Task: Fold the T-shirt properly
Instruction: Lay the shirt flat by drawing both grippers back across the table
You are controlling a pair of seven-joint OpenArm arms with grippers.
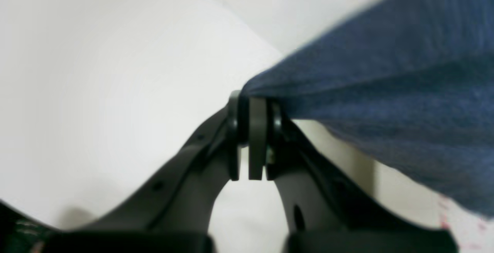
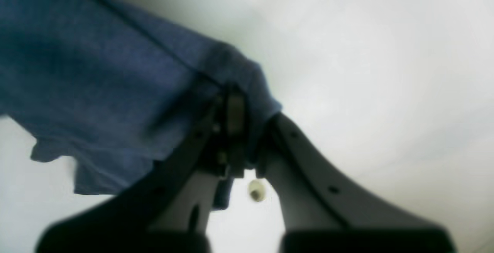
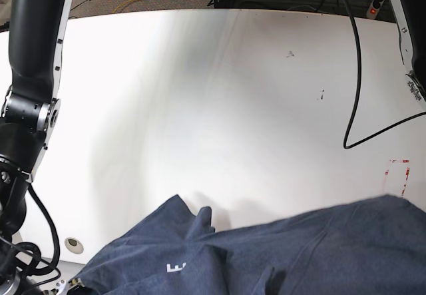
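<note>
T-shirt (image 1: pixel 386 79) | pinched in left gripper (image 1: pixel 252 137) (right gripper (image 2: pixel 241 137) too)

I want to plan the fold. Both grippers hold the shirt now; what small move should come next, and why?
Probably swing both arms forward and lower them, to lay the shirt out over the table. The left gripper and right gripper are each shut on an edge of the shirt, but the base view shows it bunched and creased at the near edge of the table, not flat.
</note>
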